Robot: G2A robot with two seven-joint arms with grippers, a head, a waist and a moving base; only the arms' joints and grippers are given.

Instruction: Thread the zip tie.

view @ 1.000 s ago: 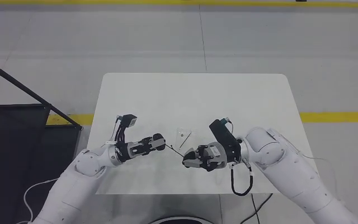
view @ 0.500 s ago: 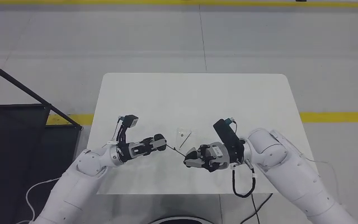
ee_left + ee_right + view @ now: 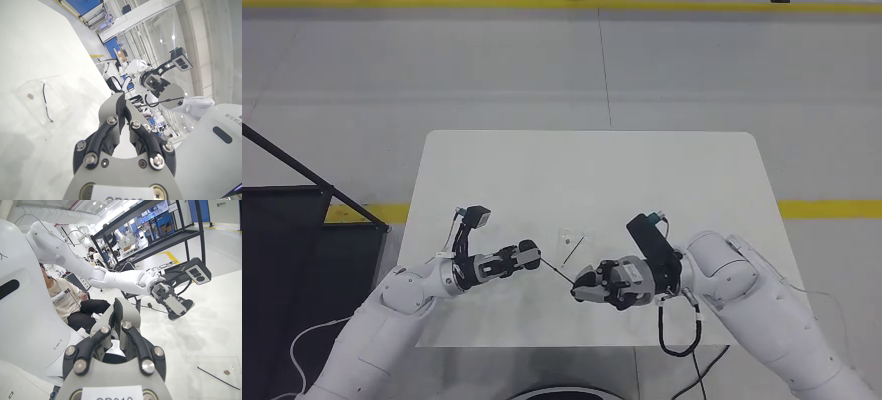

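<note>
The white table point(image 3: 692, 180) carries a clear bag point(image 3: 570, 242) with a spare tie point(image 3: 45, 98) inside. Just beside the bag, on the robot's side, the zip tie point(image 3: 555, 272) is held straight above the surface. The left gripper point(image 3: 532, 251) is clamped on one end and the right gripper point(image 3: 578, 285) on the other (both finger pairs pressed together). No loop is formed, so feeding the tail through the head is judged still outstanding

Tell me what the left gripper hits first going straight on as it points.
Probably the right gripper, which faces the left gripper along the zip tie between them; depth unclear.
</note>
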